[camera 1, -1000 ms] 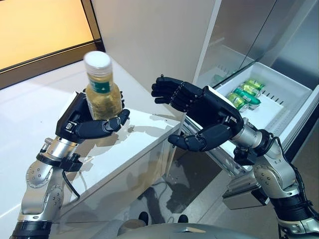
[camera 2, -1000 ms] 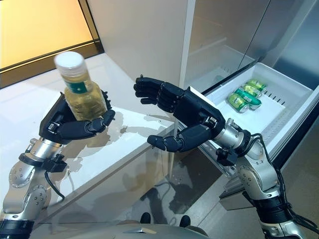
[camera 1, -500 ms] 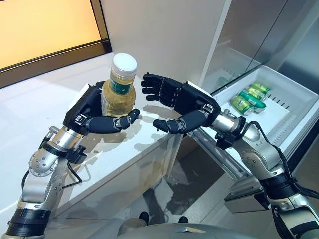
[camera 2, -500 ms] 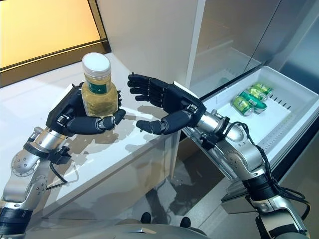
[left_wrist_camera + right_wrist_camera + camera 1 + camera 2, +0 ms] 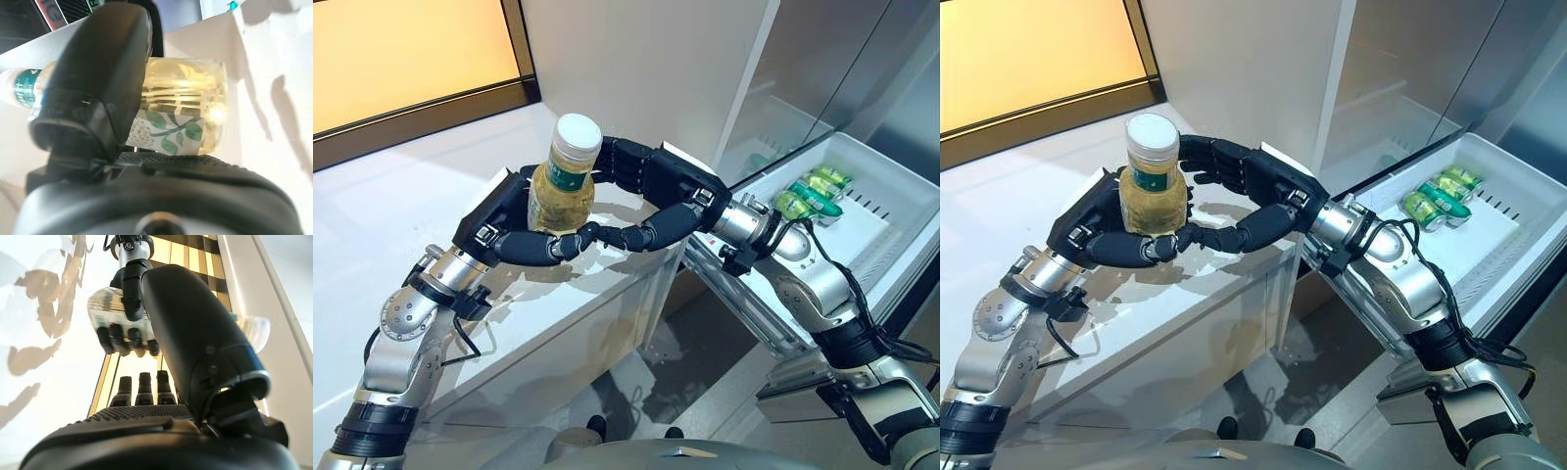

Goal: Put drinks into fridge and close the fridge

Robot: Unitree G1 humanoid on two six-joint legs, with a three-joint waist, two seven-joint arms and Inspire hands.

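Both hands meeting at one clear bottle of pale yellow drink with a white cap and a green neck band, upright above the white counter; left hand wrapped round the lower body from the robot's left, thumb curled across the front, fingers hidden behind in the eye views but seen folded over the bottle from the other wrist; floral label with green leaves visible past the thumb in the left wrist view; right hand open and closing in on the same bottle from the opposite side, fingers bent behind the shoulder of the bottle, thumb reaching under and forward, its tip touching or just beside the left thumb; cannot tell from these views whether the right hand yet touches the glass or plastic; open white fridge drawer off to the robot's right, pulled out from the grey fridge front, well apart from the bottle; several green drink cans lying on their sides near the drawer's far end, close together; dark-framed orange panel beyond the counter at upper left; shiny grey floor below the counter edge
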